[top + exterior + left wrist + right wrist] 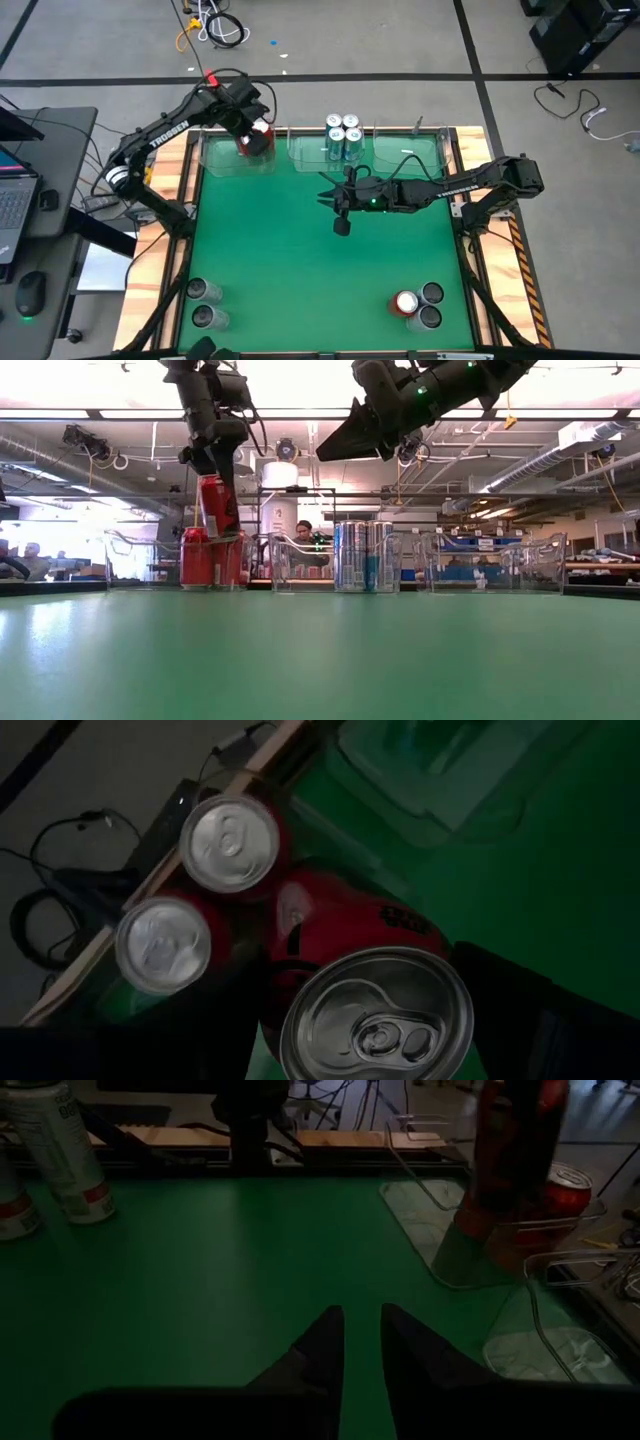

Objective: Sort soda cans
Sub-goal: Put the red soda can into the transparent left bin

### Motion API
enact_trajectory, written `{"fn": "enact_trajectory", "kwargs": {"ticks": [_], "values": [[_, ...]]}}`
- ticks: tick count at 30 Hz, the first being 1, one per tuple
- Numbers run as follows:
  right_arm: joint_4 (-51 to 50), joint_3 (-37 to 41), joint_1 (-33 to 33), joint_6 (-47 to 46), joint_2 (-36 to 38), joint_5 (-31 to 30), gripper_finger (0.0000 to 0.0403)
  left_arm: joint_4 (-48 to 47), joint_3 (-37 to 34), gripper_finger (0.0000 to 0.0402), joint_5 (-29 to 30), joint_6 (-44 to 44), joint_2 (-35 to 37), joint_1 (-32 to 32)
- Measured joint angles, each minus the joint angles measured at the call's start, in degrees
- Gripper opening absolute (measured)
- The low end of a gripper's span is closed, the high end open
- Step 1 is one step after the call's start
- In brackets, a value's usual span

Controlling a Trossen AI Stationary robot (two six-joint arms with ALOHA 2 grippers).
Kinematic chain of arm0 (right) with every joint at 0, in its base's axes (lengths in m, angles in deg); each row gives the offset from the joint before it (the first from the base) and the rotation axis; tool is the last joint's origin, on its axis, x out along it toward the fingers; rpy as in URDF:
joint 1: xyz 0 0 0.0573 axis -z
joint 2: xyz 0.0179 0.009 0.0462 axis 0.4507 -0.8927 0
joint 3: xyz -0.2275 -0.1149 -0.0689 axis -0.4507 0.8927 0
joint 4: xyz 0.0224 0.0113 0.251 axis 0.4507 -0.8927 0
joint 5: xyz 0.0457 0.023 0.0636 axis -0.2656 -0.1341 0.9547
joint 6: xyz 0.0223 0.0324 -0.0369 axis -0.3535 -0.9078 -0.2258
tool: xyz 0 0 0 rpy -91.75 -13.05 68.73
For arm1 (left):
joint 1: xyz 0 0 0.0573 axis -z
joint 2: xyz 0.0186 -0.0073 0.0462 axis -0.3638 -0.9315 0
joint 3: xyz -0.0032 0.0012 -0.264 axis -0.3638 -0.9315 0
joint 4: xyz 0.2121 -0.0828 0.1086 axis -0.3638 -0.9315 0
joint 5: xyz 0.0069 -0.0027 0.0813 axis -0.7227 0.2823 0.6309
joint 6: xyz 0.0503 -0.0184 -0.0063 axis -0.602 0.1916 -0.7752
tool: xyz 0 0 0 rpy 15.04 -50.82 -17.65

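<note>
My left gripper [256,134] is shut on a red soda can [211,506] over the far-left clear bin [225,158]. Two more red cans [228,840] [163,945] stand on their bases in that bin. Four blue-and-white cans [343,137] stand in the middle bin. My right gripper [362,1325] hovers over the table's middle, open by a narrow gap and holding nothing. Two grey cans [206,303] stand near the near-left corner. A red can [405,303] and two grey ones [431,305] stand near the near-right corner. My left gripper pinches the red can by its side wall [330,935], just below the silvery top [375,1020], between its two fingers [505,1005]. The fingers come from above, pointing down. The can is lifted clear and about upright, its base at about the bin's rim.
A third clear bin [415,152] sits on the far edge to the right of the middle one, with no can in it. Wooden rails [478,255] border the green table. People sit in the room beyond the far edge.
</note>
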Motion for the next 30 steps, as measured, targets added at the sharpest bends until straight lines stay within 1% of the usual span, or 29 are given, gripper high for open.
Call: {"fn": "enact_trajectory", "kwargs": {"ticks": [13, 30], "values": [[0.1, 0.0, 0.0, 0.0, 0.0, 0.0, 0.0058, 2.0, 0.0, 0.0283, 0.8, 0.1, -6.4, -0.2], [0.1, 0.0, 0.0, 0.0, 0.0, 0.0, 0.0058, 4.0, 0.0, 0.0283, 1.4, -1.8, -13.0, -0.2]]}}
